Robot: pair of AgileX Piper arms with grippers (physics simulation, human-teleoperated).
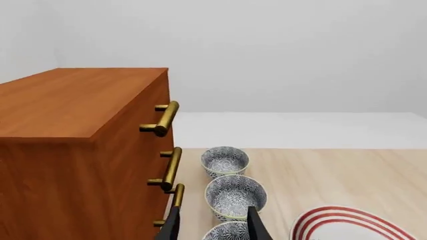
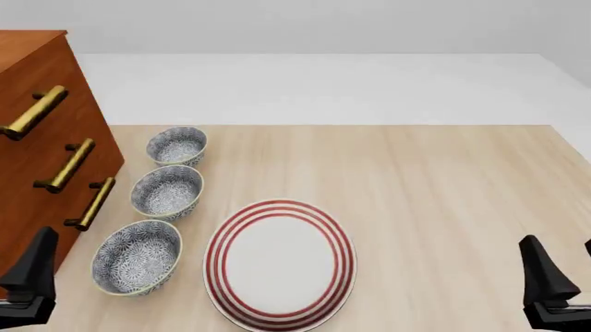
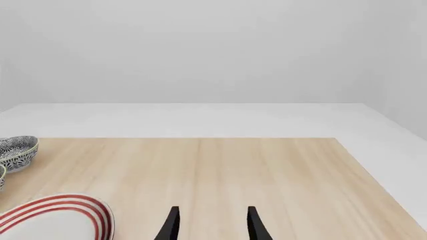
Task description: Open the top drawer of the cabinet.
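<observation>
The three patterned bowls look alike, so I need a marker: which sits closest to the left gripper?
The largest bowl, at the near end of the row beside the red-ringed plate, is closest to the left gripper.

cabinet (image 2: 41, 159) left, bowls (image 2: 167, 191) beside, plate (image 2: 279, 263) right

Matt reddish wood cabinet (image 2: 37, 159), shiny brass-like handles (image 2: 35, 112), pale wood-grain table (image 2: 443, 194).

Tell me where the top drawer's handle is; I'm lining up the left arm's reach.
In the front view the top drawer's handle sits at the far left, high on the cabinet, above two matching handles and left of the bowls.
</observation>
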